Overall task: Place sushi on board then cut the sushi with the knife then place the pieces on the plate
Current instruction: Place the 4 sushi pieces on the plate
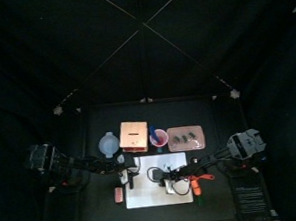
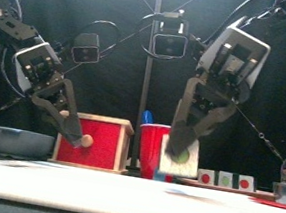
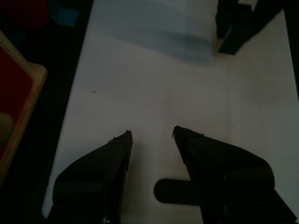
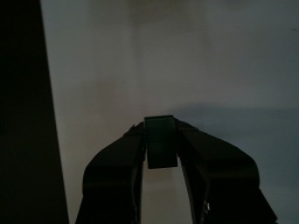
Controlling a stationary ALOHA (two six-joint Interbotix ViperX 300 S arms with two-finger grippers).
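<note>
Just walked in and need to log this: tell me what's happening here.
The right end effector holds the sushi over the white board. The left end effector hangs open beside it, empty. The blue knife stands in the red cup at the back, so cutting has not begun.

White cutting board (image 2: pixel 129 200) up front, pale wooden box with red drawer front (image 2: pixel 100 145) and red cup (image 2: pixel 153 150) behind.

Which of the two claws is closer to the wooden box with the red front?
Left. The left gripper hangs over the board, close to the box; the right gripper is farther along the board, away from it.
</note>
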